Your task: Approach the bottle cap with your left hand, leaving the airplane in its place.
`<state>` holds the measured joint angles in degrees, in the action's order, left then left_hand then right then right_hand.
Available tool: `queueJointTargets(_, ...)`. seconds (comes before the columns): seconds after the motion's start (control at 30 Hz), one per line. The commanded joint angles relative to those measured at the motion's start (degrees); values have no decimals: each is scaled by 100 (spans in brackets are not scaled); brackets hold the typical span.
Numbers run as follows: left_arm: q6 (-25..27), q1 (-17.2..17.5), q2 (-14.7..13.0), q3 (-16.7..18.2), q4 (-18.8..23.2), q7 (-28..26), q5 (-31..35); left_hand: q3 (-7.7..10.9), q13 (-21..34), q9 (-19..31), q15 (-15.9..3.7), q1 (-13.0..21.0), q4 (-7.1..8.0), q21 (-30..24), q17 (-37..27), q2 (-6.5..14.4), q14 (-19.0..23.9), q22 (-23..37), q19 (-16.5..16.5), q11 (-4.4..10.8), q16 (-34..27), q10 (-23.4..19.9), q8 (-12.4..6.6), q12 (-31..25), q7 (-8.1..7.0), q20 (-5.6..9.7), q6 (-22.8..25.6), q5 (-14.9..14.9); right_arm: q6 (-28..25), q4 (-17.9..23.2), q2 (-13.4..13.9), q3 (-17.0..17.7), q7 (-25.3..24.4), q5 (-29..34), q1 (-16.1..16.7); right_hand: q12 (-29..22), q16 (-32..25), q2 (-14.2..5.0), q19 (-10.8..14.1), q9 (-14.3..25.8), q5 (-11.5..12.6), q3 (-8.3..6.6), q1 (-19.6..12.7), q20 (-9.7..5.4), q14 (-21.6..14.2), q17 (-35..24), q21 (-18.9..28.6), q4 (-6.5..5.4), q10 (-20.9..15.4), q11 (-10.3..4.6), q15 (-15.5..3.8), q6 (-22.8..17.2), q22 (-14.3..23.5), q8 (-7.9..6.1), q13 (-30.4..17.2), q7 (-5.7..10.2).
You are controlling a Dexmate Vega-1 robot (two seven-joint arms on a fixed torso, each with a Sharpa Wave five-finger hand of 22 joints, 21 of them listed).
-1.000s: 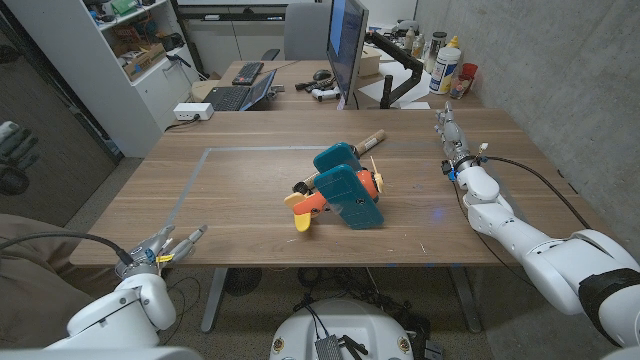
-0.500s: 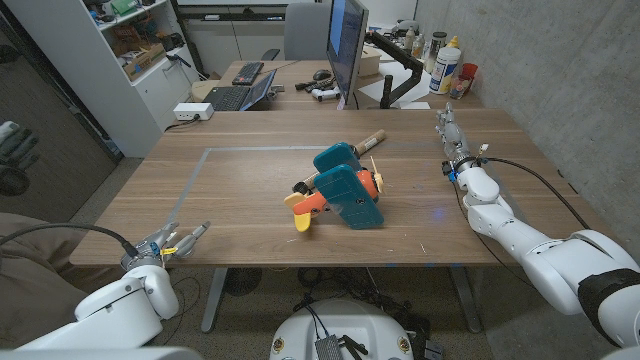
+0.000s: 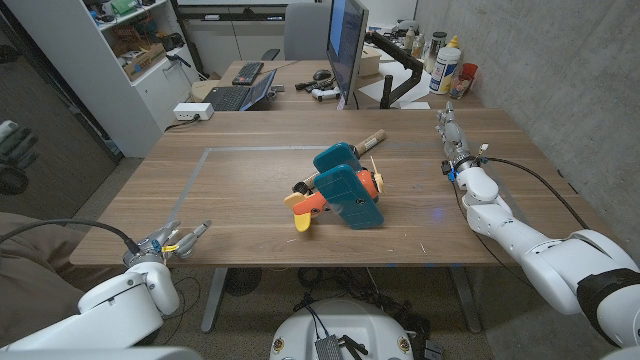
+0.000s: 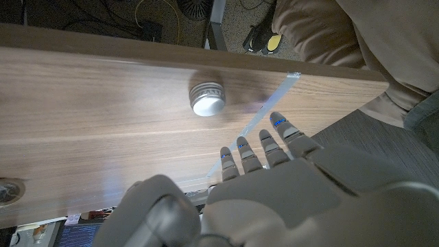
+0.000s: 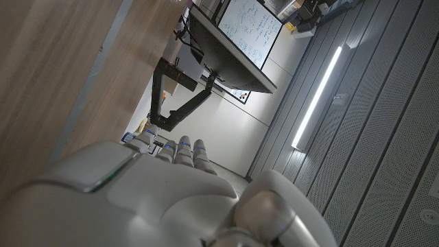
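A silver ribbed bottle cap (image 4: 206, 99) lies on the wooden table (image 3: 250, 205) next to a pale tape line, near the front edge. My left hand (image 3: 170, 242) hovers at the table's front left corner, fingers (image 4: 269, 147) stretched out and apart, a short way from the cap and holding nothing. A teal and orange toy airplane (image 3: 345, 188) sits at the middle of the table, far from both hands. My right hand (image 3: 450, 135) stays at the table's right side with fingers straight and nothing in it; the right wrist view shows its back (image 5: 158, 182).
A taped rectangle (image 3: 195, 180) marks most of the table's width. A wooden stick (image 3: 368, 139) lies just behind the airplane. Beyond the far edge stand a monitor (image 3: 347, 40), a laptop (image 3: 235, 96) and bottles (image 3: 448, 64). Beige cloth (image 4: 322, 34) hangs beside the front left corner.
My left hand has edged slightly forward over the front left corner. The airplane and my right hand have not moved.
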<state>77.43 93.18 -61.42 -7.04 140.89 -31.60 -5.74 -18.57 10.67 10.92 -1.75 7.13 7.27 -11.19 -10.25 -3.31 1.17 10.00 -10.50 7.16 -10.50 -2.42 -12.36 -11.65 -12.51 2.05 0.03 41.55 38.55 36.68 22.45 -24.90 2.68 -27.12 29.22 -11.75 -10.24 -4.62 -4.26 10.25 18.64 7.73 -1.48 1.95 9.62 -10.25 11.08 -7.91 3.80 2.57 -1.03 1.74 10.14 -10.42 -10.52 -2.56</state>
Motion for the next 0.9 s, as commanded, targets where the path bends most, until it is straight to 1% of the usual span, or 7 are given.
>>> queueJointTargets(0.03, -16, -318, -163, -281, -137, 15, -155, 5, 14, 19, -702, 33, 11, 11, -14, -1, -46, 21, 39, -22, -15, -30, -32, -7, -2, 284, 58, 26, -121, 196, 33, -1, -95, 11, 112, -33, -36, -33, 2, 26, 26, 58, 55, 10, 46, -11, 28, -1, 2, 2, 4, -8, 18, -47, -10, 12)
queueJointTargets(0.17, 13, -410, -208, -367, -150, -2, -197, 6, 14, 19, -696, 36, 11, 10, -13, 3, -43, 21, 39, -23, -17, -31, -36, -6, -2, 286, 73, 27, -118, 201, 29, 10, -88, -1, 119, -34, -37, -34, 3, 26, 27, 58, 54, 7, 45, -11, 28, -1, 0, 10, 3, -7, 18, -46, -10, 16)
queueJointTargets(0.3, -76, -392, -170, -333, -174, -84, -207, 7, 15, 18, -695, 38, 11, 9, -13, 5, -47, 21, 36, -26, -16, -29, -39, -4, -1, 285, 84, 27, -84, 110, 3, 12, -73, 0, 69, -34, -36, -35, 1, 26, 27, 59, 53, 9, 46, -11, 27, -1, 1, 12, 7, -9, 18, -47, -10, 12)
queueJointTargets(0.57, -59, -577, -209, -487, -201, -95, -279, 15, 15, 17, -703, 61, 4, -24, -13, 15, 6, 21, -49, -19, -37, -56, -48, -11, -2, 311, 130, 31, -31, -65, -33, 6, -6, -5, -20, -34, -34, -37, 2, 26, 29, 61, 52, 9, 50, -11, 27, -1, 1, 12, 6, -6, 18, -45, -10, 8)
queueJointTargets(0.7, -101, -718, -206, -612, -247, -125, -287, 16, 15, 16, -698, 67, 2, -20, -13, 16, 2, 21, -43, -15, -35, -54, -49, -9, -3, 311, 136, 32, -11, -153, -53, 7, 28, -18, -67, -34, -34, -38, 2, 26, 30, 62, 52, 9, 49, -11, 27, -1, 3, 12, 6, -3, 18, -44, -10, 10)
queueJointTargets(0.83, -65, -929, -287, -816, -278, -80, -318, 18, 16, 16, -699, 75, 0, -19, -12, 18, -2, 21, -41, -21, -33, -53, -49, -8, -4, 309, 145, 33, 77, -304, -92, 9, 111, -40, -135, -34, -36, -38, 2, 26, 30, 62, 51, 9, 45, -11, 27, -1, 4, 13, 6, -2, 18, -44, -10, 12)
queueJointTargets(0.9, -75, -976, -313, -869, -286, -88, -325, 19, 16, 16, -697, 77, -1, -18, -12, 18, -3, 20, -41, -20, -32, -54, -49, -7, -4, 306, 149, 34, 108, -348, -107, 13, 123, -49, -155, -34, -35, -39, 2, 26, 31, 63, 51, 9, 48, -11, 26, -1, 4, 19, 6, -2, 18, -44, -10, 12)
